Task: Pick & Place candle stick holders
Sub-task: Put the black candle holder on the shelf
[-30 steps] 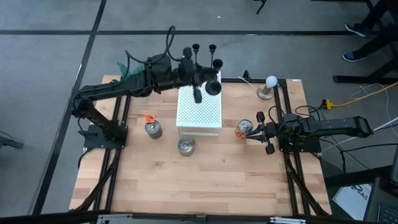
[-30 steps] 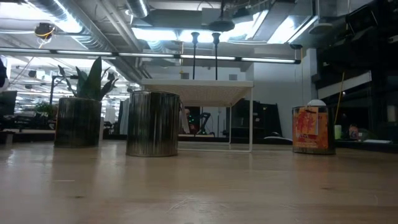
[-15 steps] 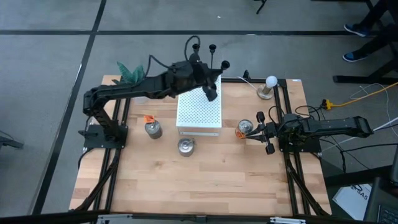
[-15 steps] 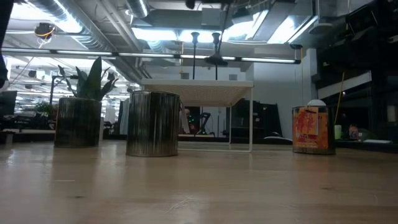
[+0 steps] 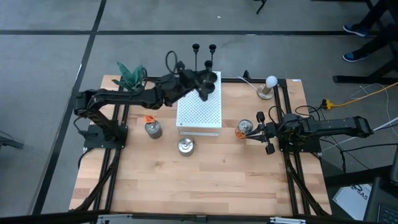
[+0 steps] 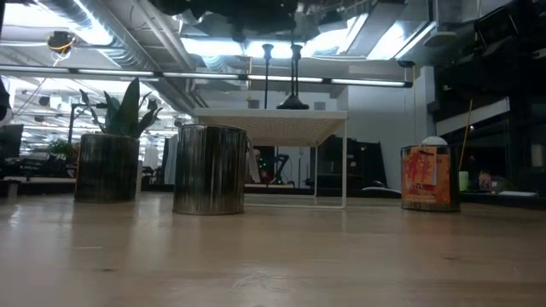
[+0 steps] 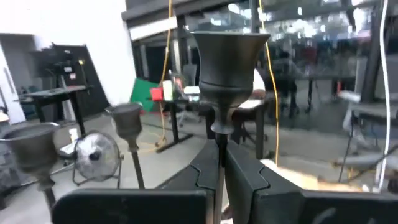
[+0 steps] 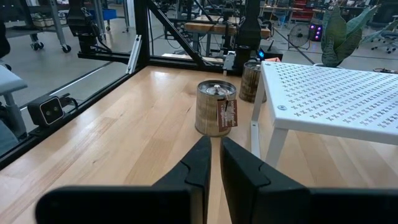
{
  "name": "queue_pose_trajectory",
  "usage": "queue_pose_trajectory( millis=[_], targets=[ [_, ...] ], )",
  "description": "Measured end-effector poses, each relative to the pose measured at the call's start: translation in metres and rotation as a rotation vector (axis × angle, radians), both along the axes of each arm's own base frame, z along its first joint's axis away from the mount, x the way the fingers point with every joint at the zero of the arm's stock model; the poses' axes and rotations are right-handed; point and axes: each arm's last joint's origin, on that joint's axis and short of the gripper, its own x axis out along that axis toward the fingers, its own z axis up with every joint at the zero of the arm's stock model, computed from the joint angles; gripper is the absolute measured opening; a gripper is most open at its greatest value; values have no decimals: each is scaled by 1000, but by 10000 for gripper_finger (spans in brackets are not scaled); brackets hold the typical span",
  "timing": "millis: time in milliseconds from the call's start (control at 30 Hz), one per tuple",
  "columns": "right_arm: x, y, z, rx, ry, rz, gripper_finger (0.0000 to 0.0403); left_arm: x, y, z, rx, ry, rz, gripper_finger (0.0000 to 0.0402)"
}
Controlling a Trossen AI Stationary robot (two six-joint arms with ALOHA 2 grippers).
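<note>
Left arm reaches from its base at the frame's left edge across to upper centre in the high view, forearm nearly horizontal. Left gripper (image 5: 204,87) sits at upper centre, fingers (image 7: 205,177) clamped together on a thin stem in the left wrist view. Right arm lies folded low at the frame's right, forearm horizontal, pointing left. Right gripper (image 5: 265,132) sits right of centre, fingers (image 8: 200,163) nearly together, gripping nothing.

A robotics lab: exposed ceiling ducts (image 6: 128,34), strip lights, metal-framed workbenches (image 8: 205,25) and a floor fan (image 7: 93,155) beyond the wooden table (image 5: 205,174)
</note>
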Motion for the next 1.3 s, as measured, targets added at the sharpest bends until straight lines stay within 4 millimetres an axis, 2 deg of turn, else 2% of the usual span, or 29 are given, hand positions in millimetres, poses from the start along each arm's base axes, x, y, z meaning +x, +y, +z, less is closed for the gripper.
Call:
queue_pose_trajectory(
  millis=[167,433,567,733,933,1300],
  targets=[
    [0,0,0,0,0,0,39,-1,1,-13,-43,22,39,8],
    [0,0,0,0,0,0,39,-3,9,-12,-35,16,102,13],
    [0,0,0,0,0,0,39,-6,17,-13,-89,-24,162,15],
    [0,0,0,0,0,1,39,-10,25,-10,-154,-101,150,16],
    [0,0,0,0,0,0,39,-10,26,-17,-171,-29,166,16],
    [0,0,0,0,0,0,39,-11,27,-18,-179,-32,198,17]
  ],
)
